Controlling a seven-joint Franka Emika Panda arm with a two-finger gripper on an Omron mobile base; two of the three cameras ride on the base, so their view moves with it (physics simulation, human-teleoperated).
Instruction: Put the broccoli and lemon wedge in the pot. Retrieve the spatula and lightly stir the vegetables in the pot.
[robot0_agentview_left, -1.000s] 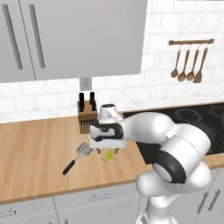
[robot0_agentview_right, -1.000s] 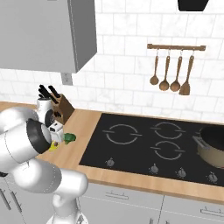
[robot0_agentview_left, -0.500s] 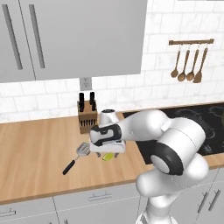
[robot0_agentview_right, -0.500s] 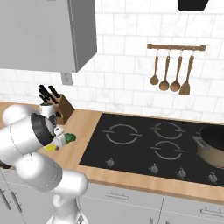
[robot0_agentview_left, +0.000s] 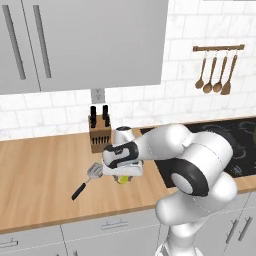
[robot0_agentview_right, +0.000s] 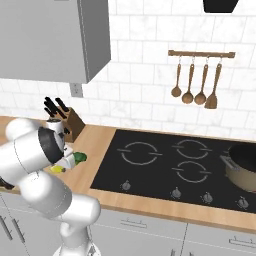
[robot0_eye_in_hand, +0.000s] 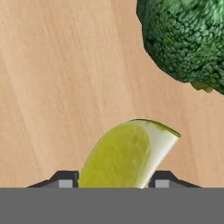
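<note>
Two finger tips flanked the lemon wedge (robot0_eye_in_hand: 127, 155) on the wooden counter (robot0_eye_in_hand: 52, 78), gripper (robot0_eye_in_hand: 113, 180) part-closed, grasp unconfirmed. Broccoli (robot0_eye_in_hand: 186, 39) lay near. Could squirt out sideways if squeezed off-centre. Pot (robot0_agentview_right: 242, 167) well apart.

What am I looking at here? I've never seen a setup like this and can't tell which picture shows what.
It is a rendered kitchen with a white robot arm on a driving base. Two pictures look over the arm from behind, left and right. The third looks along its claw, down at the wooden counter. There the fingertips flank a lemon wedge, closing in; a firm grip is not clear. Broccoli lies beside it, a spatula and knife block nearby. The pot sits on the stove.
</note>
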